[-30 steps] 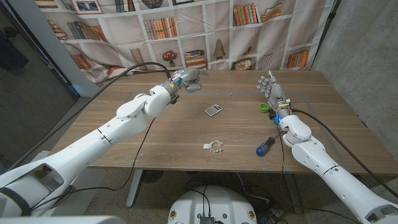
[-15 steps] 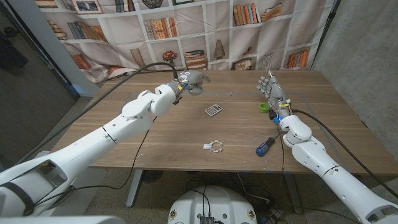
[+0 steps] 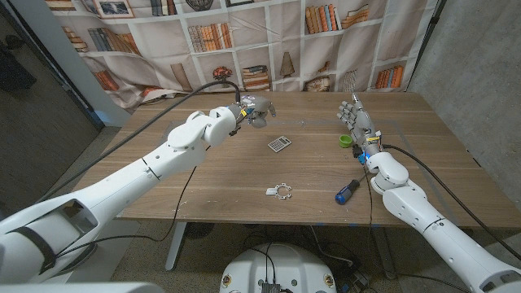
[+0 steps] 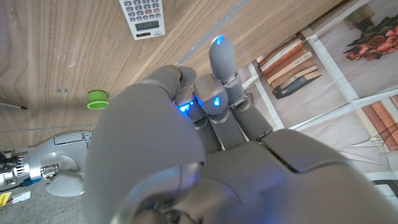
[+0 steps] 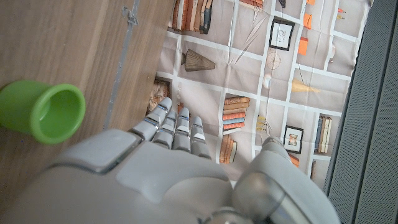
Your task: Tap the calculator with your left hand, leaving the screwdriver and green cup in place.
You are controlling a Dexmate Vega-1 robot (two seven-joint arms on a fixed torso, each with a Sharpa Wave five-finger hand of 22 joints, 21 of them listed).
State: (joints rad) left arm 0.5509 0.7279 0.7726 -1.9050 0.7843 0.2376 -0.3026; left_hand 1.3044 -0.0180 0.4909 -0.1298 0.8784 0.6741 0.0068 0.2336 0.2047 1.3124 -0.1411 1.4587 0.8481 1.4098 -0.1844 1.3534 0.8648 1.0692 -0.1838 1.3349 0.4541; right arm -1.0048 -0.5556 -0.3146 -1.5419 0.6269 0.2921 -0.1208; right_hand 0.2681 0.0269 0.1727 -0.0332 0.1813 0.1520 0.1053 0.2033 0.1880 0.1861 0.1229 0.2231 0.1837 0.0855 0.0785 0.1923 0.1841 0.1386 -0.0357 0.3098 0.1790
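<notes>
The grey calculator [image 3: 279,144] lies face up near the middle of the table, also seen in the left wrist view [image 4: 144,15]. My left hand [image 3: 257,109] hovers behind and to the left of it, apart from it, most fingers curled in and one reaching forward [image 4: 219,57], holding nothing. The small green cup [image 3: 345,140] stands to the right of the calculator, seen again in both wrist views [image 5: 43,111] [image 4: 96,99]. The blue-handled screwdriver [image 3: 348,191] lies nearer the front edge. My right hand [image 3: 355,117] stands upright just behind the cup, fingers apart and empty.
A small white ring-shaped part [image 3: 282,191] lies on the table [image 3: 203,183] in front of the calculator. A bookshelf-print curtain [image 3: 269,49] hangs behind the far edge. My right forearm [image 3: 407,199] runs along the table's right side.
My left hand has moved slightly lower, still apart from the calculator. The right hand, cup, screwdriver and calculator have stayed put.
</notes>
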